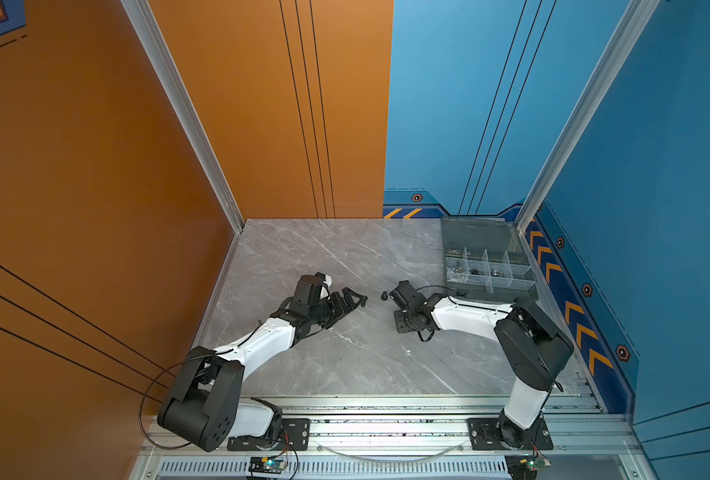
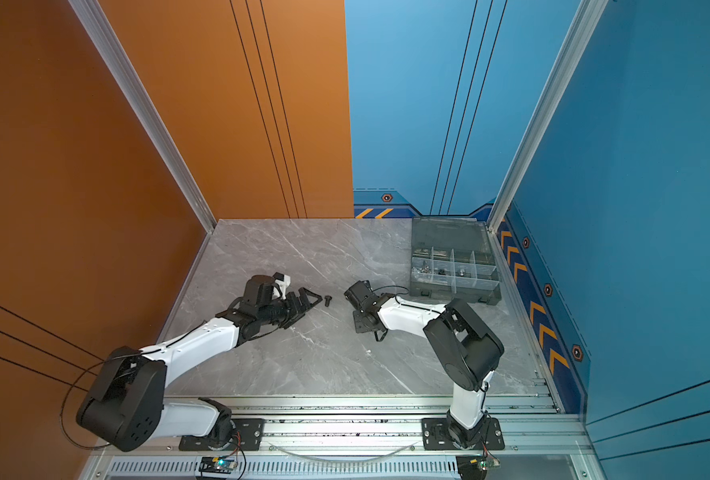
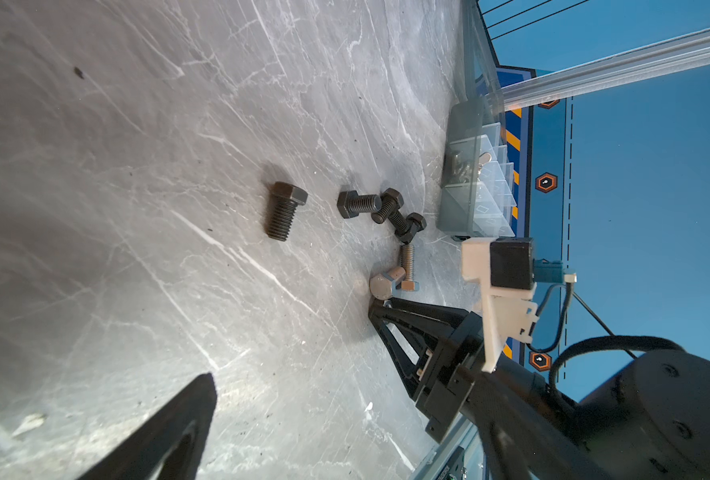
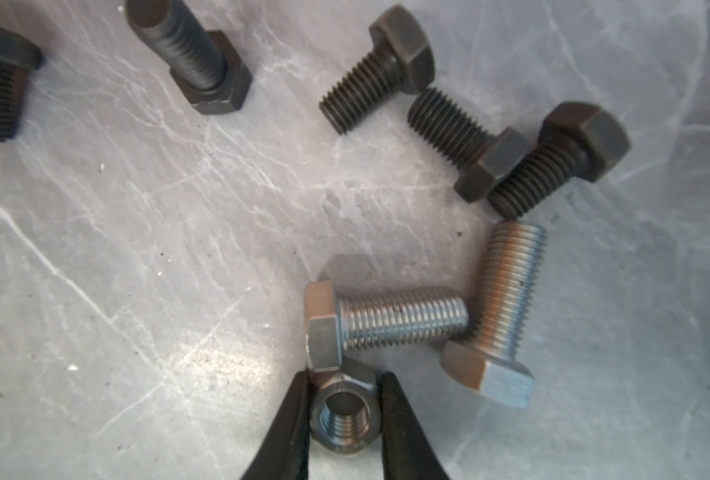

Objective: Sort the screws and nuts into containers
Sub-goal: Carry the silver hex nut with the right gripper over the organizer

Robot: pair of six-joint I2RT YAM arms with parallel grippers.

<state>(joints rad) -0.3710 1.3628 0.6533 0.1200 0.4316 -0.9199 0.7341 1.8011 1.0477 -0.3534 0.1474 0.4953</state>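
Observation:
In the right wrist view my right gripper (image 4: 345, 386) is shut on a silver hex nut (image 4: 347, 411) lying flat on the table, one finger against each side. One silver screw touches it from beyond, another lies to the right, and several black screws (image 4: 380, 68) lie farther out. The left wrist view shows the same pile (image 3: 388, 205), one black screw (image 3: 285, 210) lying apart, and the right gripper (image 3: 380, 297) down at the nut. My left gripper (image 1: 355, 299) hovers open beside the pile, with both fingers showing. The grey organiser box (image 1: 498, 293) stands at the back right.
The box lid (image 1: 478, 232) stands open against the back corner. Its compartments hold small silver and black parts (image 1: 459, 270), among them a wing nut (image 3: 486, 157). Orange and blue walls enclose the marble table (image 1: 345, 365). An aluminium rail (image 1: 386, 428) runs along the front edge.

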